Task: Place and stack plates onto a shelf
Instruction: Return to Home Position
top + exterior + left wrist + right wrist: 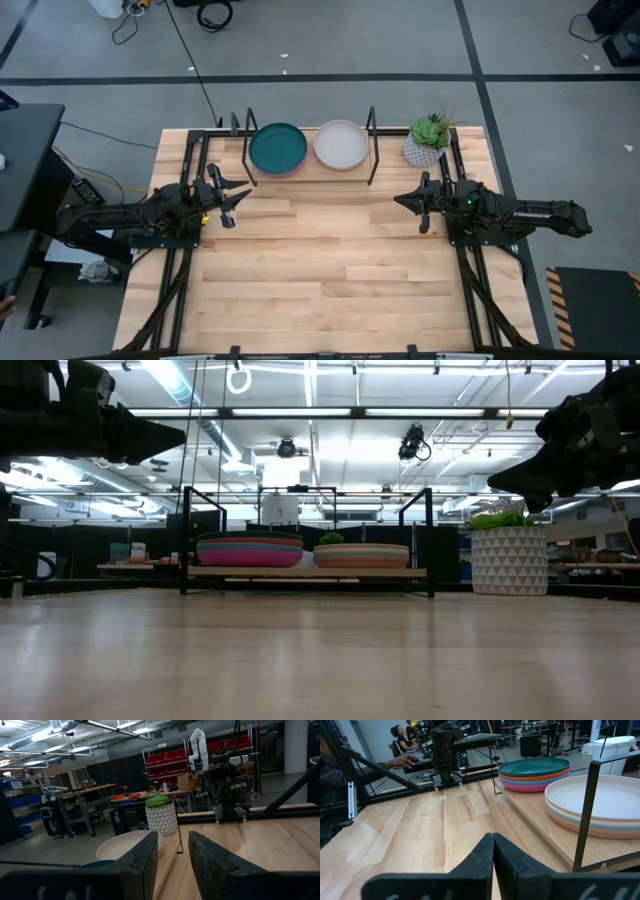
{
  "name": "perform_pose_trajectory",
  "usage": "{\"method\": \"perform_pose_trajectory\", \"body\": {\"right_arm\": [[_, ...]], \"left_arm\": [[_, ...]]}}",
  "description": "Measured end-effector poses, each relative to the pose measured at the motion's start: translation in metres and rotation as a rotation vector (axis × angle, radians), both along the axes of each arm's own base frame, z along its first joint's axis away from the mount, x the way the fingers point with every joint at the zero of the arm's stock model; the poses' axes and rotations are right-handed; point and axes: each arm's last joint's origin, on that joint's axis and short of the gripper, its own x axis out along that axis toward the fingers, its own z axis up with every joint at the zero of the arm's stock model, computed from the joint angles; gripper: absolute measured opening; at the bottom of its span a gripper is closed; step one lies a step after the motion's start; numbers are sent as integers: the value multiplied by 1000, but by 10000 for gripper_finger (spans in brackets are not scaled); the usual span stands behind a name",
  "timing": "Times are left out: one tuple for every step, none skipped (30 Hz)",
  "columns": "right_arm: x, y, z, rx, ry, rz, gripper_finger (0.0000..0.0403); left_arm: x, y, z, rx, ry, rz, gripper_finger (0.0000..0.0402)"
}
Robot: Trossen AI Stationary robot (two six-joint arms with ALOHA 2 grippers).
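Observation:
The shelf (310, 170) stands at the table's far edge with a plate stack at each end of its board. The left stack (278, 148) has a dark teal plate on top, with orange and magenta under it (535, 772). The right stack (341, 144) is topped by a cream plate over light blue and tan ones (600, 805). My left gripper (228, 200) hovers open near the shelf's left end, above the table. My right gripper (408, 200) hovers shut to the right of the shelf. Neither holds anything. In the low view both stacks (250, 548) (361, 554) rest flat on the board.
A white patterned pot with a green plant (426, 145) stands right of the shelf, close to my right arm. Thin black upright frames (585, 820) rise at the shelf's ends. The bare wooden tabletop (330, 280) stretches toward the near edge. People sit beyond the table (400, 732).

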Motion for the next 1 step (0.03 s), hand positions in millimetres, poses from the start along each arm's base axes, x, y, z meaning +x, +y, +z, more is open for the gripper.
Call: {"method": "perform_pose_trajectory", "body": {"right_arm": [[0, 0, 0, 0, 0, 0, 16]], "left_arm": [[0, 0, 0, 0, 0, 0, 117]]}}
